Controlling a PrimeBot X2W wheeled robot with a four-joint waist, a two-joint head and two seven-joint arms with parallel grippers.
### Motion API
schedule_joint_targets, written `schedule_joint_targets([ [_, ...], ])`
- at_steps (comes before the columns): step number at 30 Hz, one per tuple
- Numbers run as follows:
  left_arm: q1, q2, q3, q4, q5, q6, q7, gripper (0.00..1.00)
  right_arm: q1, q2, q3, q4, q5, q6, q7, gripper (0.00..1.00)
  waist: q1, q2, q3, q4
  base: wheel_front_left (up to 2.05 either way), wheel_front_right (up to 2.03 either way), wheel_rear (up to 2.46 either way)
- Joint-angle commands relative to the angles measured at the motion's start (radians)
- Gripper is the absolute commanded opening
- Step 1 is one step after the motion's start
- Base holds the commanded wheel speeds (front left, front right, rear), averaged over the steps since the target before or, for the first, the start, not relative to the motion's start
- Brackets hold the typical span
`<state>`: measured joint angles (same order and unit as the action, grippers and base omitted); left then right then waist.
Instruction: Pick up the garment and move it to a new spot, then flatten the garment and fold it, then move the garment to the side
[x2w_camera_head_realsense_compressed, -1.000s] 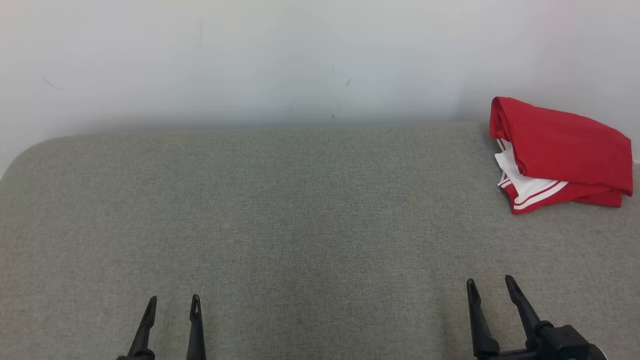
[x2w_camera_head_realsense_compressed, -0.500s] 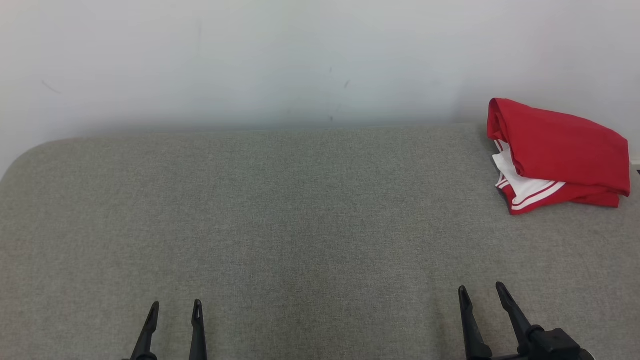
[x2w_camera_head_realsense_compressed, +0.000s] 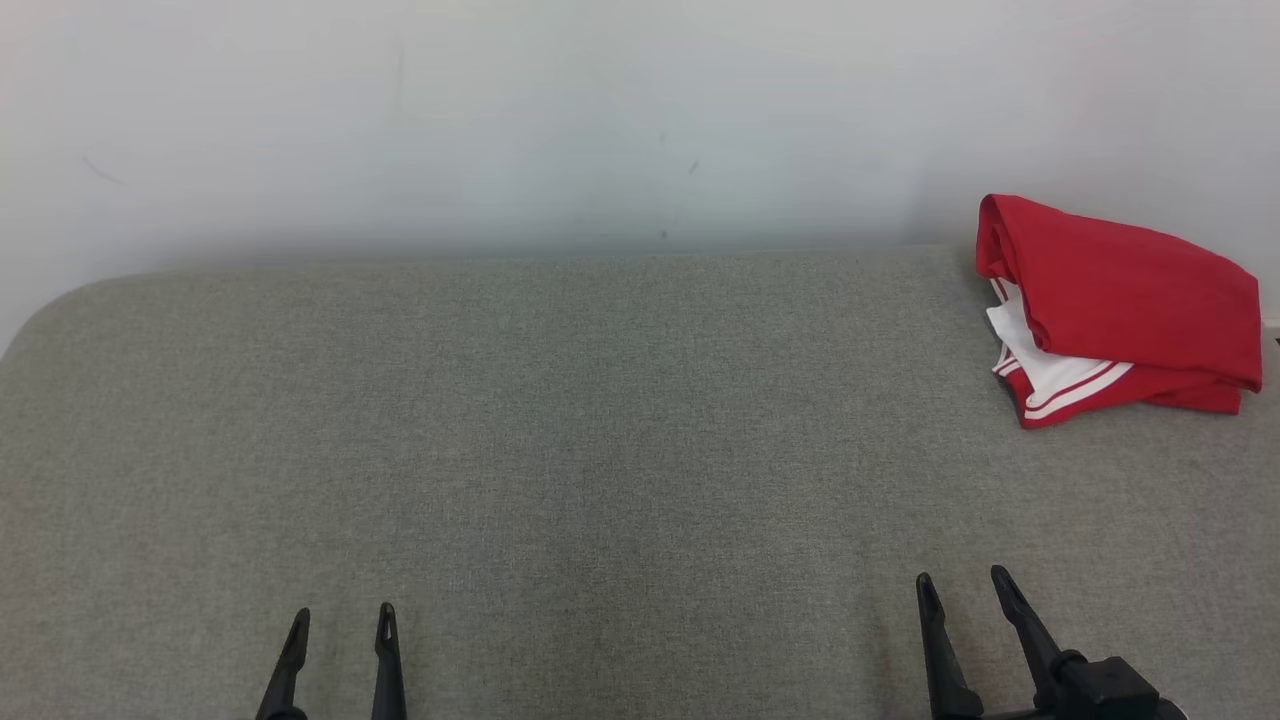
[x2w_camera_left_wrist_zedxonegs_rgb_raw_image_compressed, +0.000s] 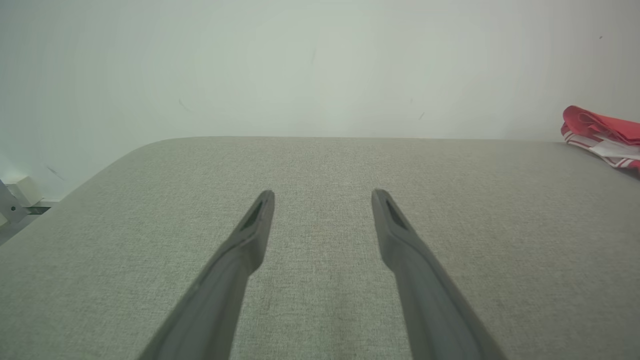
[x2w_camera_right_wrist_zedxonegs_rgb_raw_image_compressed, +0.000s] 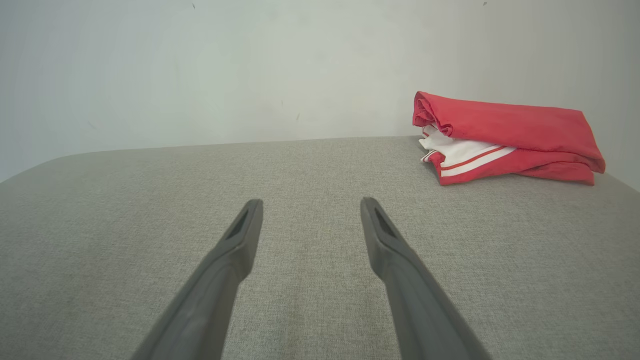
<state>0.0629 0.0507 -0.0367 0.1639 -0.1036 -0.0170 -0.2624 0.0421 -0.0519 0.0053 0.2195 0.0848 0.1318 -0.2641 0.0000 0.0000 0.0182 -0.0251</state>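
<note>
The garment (x2w_camera_head_realsense_compressed: 1120, 300) is red with white stripes, folded into a thick bundle at the far right of the grey fabric surface (x2w_camera_head_realsense_compressed: 600, 430), close to the wall. The right wrist view has the garment (x2w_camera_right_wrist_zedxonegs_rgb_raw_image_compressed: 505, 137) at its upper right, and the left wrist view catches the garment (x2w_camera_left_wrist_zedxonegs_rgb_raw_image_compressed: 602, 135) at its right edge. My left gripper (x2w_camera_head_realsense_compressed: 342, 622) hovers open at the lower left, nothing between its fingers. At the lower right my right gripper (x2w_camera_head_realsense_compressed: 962, 585) is open too and holds nothing, well in front of the garment.
A pale wall (x2w_camera_head_realsense_compressed: 560, 120) rises straight behind the surface. The surface's far left corner (x2w_camera_head_realsense_compressed: 60, 300) is rounded. Past that corner, the left wrist view shows a small pale block (x2w_camera_left_wrist_zedxonegs_rgb_raw_image_compressed: 22, 192) lower down.
Both grippers have sunk slightly toward the bottom edge of the head view. The garment lies where it was.
</note>
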Motion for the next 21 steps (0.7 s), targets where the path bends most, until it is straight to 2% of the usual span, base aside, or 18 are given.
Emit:
schedule_joint_targets([
  [1, 0.011, -0.001, 0.002, 0.002, -0.005, 0.005, -0.002, 1.0, -0.002, 0.003, 0.002, 0.002, 0.006, -0.003, 0.0, 1.0, 0.0, 0.0, -0.001, -0.001, 0.0, 0.0, 0.0],
  [3, 0.012, -0.001, 0.003, 0.002, -0.009, 0.004, -0.002, 1.0, -0.003, 0.003, 0.003, 0.003, 0.007, -0.003, 0.0, 1.0, 0.0, 0.0, -0.001, -0.001, 0.0, 0.0, 0.0],
  [4, 0.0, 0.0, 0.002, 0.002, -0.009, -0.001, 0.0, 0.0, 0.0, 0.0, 0.001, 0.004, 0.001, 0.0, 0.0, 0.0, 0.0, 0.0, -0.001, -0.001, 0.0, 0.0, 0.0],
  [9, 0.002, -0.001, 0.002, 0.044, -0.024, -0.002, 0.004, 0.0, 0.014, 0.0, 0.001, 0.04, 0.016, 0.0, 0.004, 0.0, 0.0, 0.0, -0.001, -0.001, 0.0, 0.0, 0.0],
  [21, -0.006, -0.001, 0.012, 0.027, -0.267, -0.02, 0.043, 0.0, -0.01, -0.013, -0.015, 0.034, 0.275, 0.0, 0.072, 0.0, 0.0, 0.0, -0.003, 0.001, 0.0, 0.0, 0.0],
])
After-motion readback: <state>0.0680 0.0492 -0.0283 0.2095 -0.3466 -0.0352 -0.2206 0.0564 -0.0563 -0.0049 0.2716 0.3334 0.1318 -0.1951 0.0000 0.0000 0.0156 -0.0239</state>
